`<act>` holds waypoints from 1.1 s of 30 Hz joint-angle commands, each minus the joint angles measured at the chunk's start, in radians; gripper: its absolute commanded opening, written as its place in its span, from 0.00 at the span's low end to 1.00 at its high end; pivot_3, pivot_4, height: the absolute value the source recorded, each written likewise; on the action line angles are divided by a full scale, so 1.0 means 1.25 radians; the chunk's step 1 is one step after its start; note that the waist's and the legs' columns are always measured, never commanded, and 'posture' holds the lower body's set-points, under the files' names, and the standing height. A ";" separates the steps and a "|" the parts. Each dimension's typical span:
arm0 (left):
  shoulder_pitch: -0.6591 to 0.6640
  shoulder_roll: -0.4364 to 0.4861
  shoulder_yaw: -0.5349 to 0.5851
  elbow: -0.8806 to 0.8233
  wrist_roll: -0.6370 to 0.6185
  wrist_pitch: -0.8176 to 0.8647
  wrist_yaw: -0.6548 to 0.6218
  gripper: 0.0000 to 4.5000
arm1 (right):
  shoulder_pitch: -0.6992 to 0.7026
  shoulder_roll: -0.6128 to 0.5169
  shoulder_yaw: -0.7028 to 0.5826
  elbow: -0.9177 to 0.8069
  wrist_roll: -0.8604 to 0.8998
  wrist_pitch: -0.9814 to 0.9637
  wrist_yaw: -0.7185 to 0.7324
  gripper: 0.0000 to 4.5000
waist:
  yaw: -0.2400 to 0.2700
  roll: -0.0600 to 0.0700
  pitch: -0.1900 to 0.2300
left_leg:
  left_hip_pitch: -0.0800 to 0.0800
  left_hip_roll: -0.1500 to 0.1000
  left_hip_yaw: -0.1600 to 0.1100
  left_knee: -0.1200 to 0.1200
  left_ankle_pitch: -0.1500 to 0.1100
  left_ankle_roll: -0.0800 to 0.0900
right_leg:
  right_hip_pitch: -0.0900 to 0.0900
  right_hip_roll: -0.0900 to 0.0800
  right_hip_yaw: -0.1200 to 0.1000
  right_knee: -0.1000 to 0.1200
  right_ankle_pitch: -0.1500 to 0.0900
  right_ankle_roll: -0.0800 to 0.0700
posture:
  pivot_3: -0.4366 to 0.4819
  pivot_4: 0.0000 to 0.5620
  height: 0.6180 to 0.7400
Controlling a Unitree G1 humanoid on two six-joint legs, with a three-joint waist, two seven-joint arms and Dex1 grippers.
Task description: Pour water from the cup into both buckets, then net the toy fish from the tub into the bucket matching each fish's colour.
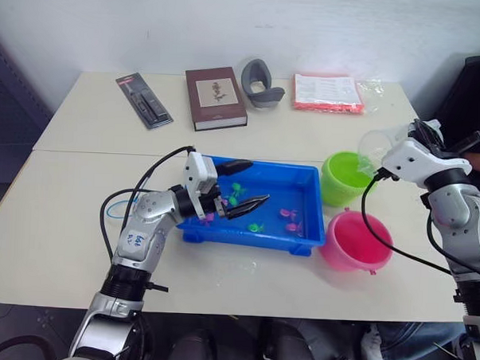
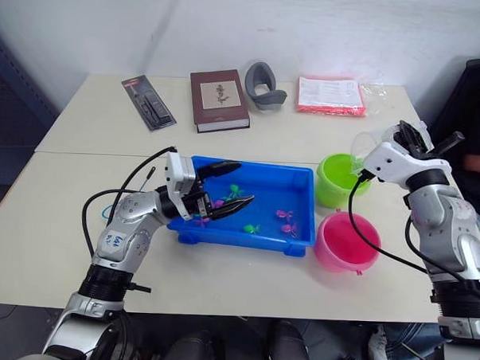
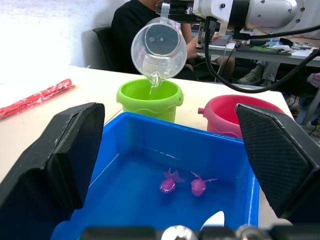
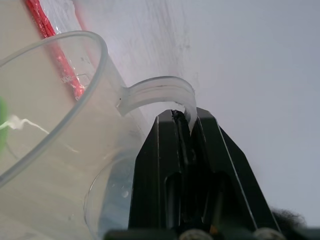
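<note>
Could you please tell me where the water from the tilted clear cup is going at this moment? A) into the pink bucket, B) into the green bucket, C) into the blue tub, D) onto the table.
B: the left wrist view shows the right tool holding the cup by its handle, tipped above the green bucket, with a thin stream falling into it; the pink bucket stands beside it.

Clear plastic cup (image 3: 159, 47); glossy blue plastic tub (image 3: 150, 132).
</note>
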 commanded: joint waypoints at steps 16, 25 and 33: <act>0.003 0.002 -0.002 -0.013 -0.002 -0.027 -0.016 1.00 | 0.030 0.040 -0.103 -0.033 0.077 -0.020 -0.063 0.02 | 0.000 0.000 0.000 | 0.000 0.000 0.000 0.000 0.000 0.000 | 0.000 0.000 0.000 0.000 0.000 0.000 | 0.48 0.27 1.00; 0.012 0.020 0.021 -0.029 -0.037 0.007 -0.032 1.00 | 0.009 0.229 -0.384 -0.192 0.586 0.350 0.060 0.02 | 0.001 -0.001 0.001 | 0.000 0.000 -0.001 0.000 0.000 0.000 | 0.000 0.000 0.000 0.000 0.000 0.000 | 0.48 0.27 1.00; 0.030 0.096 0.030 -0.057 -0.087 0.029 -0.146 1.00 | 0.050 0.368 -0.618 -0.270 0.822 0.585 -0.103 0.02 | 0.000 0.000 0.000 | -0.001 0.000 -0.002 0.000 0.000 0.000 | 0.000 -0.001 -0.001 0.001 0.000 0.000 | 0.48 0.27 1.00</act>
